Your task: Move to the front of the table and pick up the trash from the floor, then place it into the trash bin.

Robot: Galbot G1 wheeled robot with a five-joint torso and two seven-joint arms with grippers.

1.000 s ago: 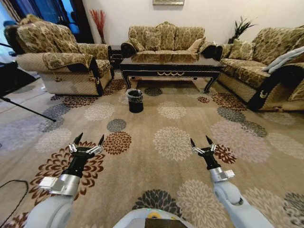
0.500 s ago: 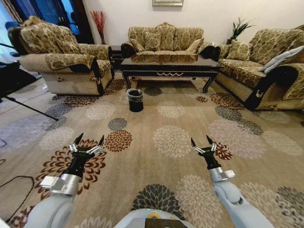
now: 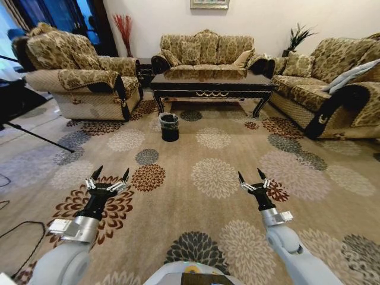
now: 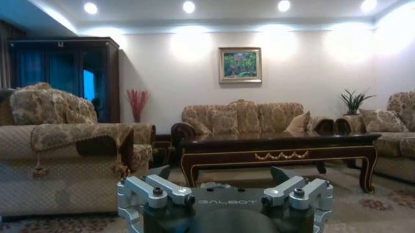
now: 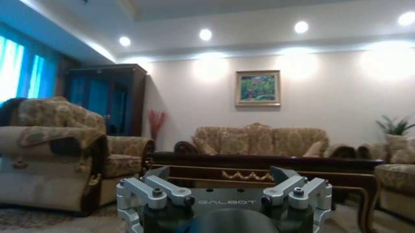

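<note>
A long, low coffee table of dark glossy wood (image 3: 212,86) stands across the far end of the room, with gold ornament along its apron and curved legs; its tabletop is polished enough to mirror the sofa behind it. Just before its left end, on the carpet, stands a small round black trash bin (image 3: 169,126) with a crinkled clear plastic bag folded over its rim (it is far smaller than the table). The floor is covered by a beige short-pile carpet (image 3: 196,154) printed with large round flower medallions in brown, grey and cream. A three-seat sofa in gold-and-brown patterned fabric (image 3: 206,50) sits behind the table, a matching armchair (image 3: 77,71) to the left and another matching sofa (image 3: 332,83) to the right.

Both arms reach forward low over the carpet, well short of the bin and well apart from each other. The left gripper (image 3: 108,176) ends a grey arm with a silver wrist collar; its dark pointed jaws stand spread apart, holding nothing. The right gripper (image 3: 252,177) is posed the same way, jaws parted and empty. In the left wrist view the table (image 4: 279,150) lies ahead beyond the metal knuckles; the right wrist view shows it (image 5: 259,167) likewise.
</note>
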